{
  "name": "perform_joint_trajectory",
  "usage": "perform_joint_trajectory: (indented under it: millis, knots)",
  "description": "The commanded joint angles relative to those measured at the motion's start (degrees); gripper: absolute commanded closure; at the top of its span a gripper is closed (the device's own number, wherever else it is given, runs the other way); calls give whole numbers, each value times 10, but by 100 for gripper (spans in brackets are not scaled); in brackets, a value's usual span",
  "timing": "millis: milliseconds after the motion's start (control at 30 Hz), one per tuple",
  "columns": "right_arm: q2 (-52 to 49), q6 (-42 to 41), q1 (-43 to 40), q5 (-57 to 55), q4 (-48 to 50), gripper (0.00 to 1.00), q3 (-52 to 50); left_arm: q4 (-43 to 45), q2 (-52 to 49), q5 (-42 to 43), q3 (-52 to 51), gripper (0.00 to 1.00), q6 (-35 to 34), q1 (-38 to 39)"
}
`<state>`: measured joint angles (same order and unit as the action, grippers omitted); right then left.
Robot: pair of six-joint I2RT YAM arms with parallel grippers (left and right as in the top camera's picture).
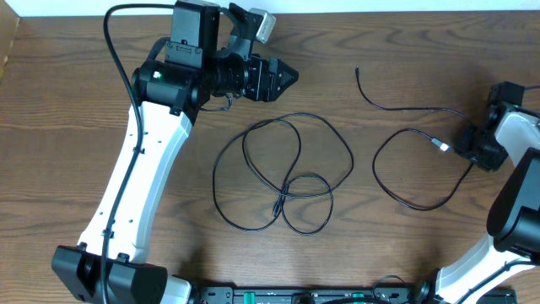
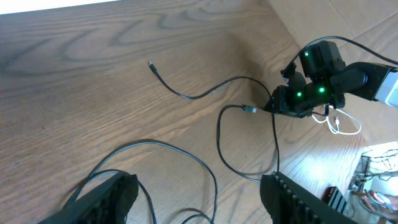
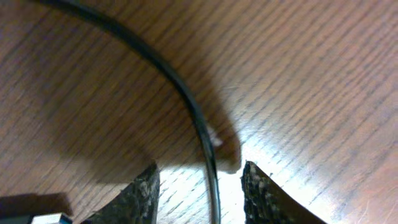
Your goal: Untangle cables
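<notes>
A thin black cable (image 1: 283,173) lies in overlapping loops at the table's middle; part of it shows in the left wrist view (image 2: 155,144). A second black cable (image 1: 405,108) curves at the right, its plug (image 1: 441,145) pointing towards my right gripper (image 1: 464,145); it also shows in the left wrist view (image 2: 193,94). My right gripper is low on the table, fingers (image 3: 200,174) apart, with this cable (image 3: 180,87) running between them untouched. My left gripper (image 1: 291,76) hovers above and behind the loops, open and empty (image 2: 199,193).
The left arm's white link (image 1: 143,169) crosses the table's left side. The right arm (image 1: 515,169) stands at the right edge. A thin white wire (image 2: 339,124) hangs beside the right arm. A cardboard surface (image 2: 348,25) lies past the table's right edge.
</notes>
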<state>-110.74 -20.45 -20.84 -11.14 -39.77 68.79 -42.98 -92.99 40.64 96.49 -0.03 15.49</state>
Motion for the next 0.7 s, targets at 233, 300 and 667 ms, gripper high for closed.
perform_joint_trajectory:
  millis: [233,300,667]
  knots:
    - [-9,8,-5,34,3,99,-12,-1,15,10,10,30,2,1]
    - [-9,8,-5,58,2,99,-12,-3,15,10,10,30,2,1]
    - [40,60,-5,223,-5,99,-4,-9,15,9,10,30,2,1]
